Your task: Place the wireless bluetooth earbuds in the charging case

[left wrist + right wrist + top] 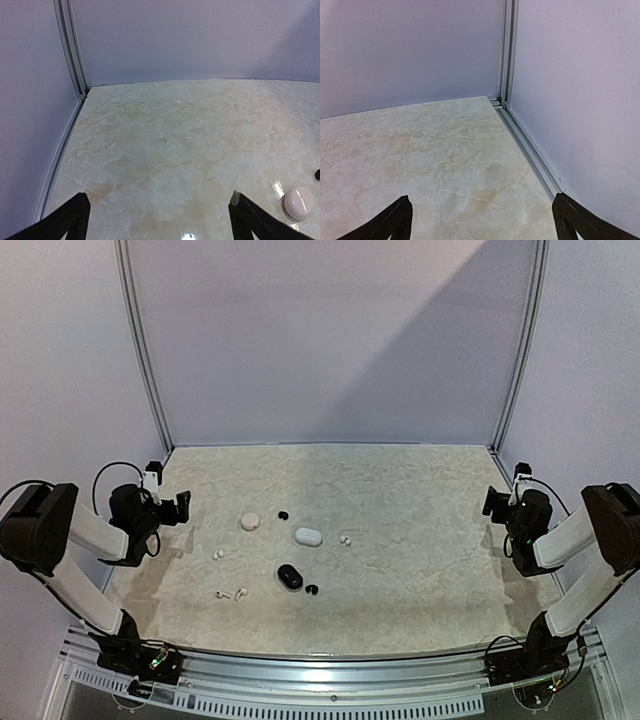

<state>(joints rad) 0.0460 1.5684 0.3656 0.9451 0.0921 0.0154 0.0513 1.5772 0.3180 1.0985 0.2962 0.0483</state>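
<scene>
Spotted three cases out between the left gripper (183, 508) and right gripper (492, 503): pink case (249, 522), white case (307, 536), black case (290, 576). All looked shut, so couldn't see any contents. Counted about ten buds loose on the table (420, 490) around them: four black earbuds (283, 514), six white earbuds (218, 554). Way too tiny to tell which way any pointed. Found the lot to the right of the left gripper, well left of the right one. Saw both grippers spread wide, holding nothing.

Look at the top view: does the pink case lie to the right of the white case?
No: the pink case lies to the left of the white case.
</scene>
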